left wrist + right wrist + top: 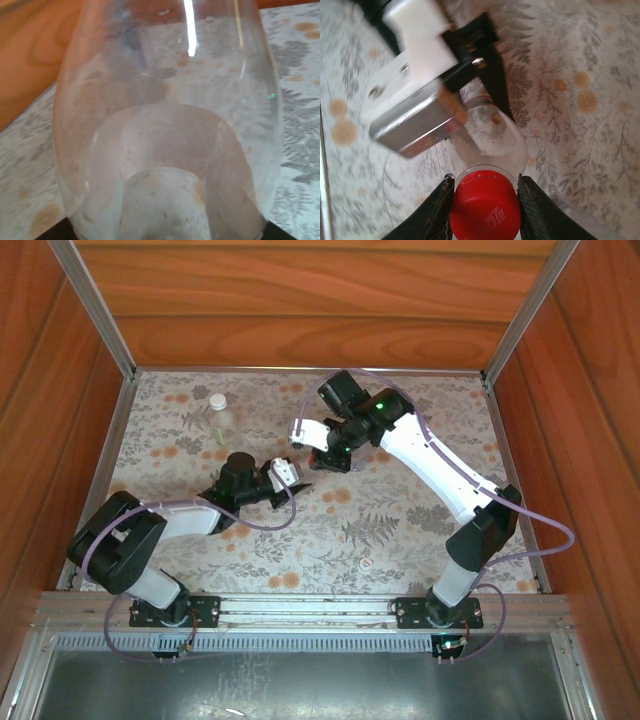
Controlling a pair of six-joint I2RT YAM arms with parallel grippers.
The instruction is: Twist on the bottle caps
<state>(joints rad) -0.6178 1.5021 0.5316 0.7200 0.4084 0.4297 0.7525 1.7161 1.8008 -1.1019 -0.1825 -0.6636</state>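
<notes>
The red cap (485, 206), clamped by the right gripper (485, 186), may be cross-threaded if tilted on the bottle (165, 150) gripped by the left gripper (292, 483).

Left arm (150, 540) folded at elbow, forearm reaching toward table middle; left gripper (290, 480) roughly level, jaws clamped on clear bottle (490, 135); right arm (440, 465) stretched forward, wrist bent down; right gripper (485, 200) pointing down, fingers (440, 210) pressed on both sides of red cap (485, 212).
</notes>
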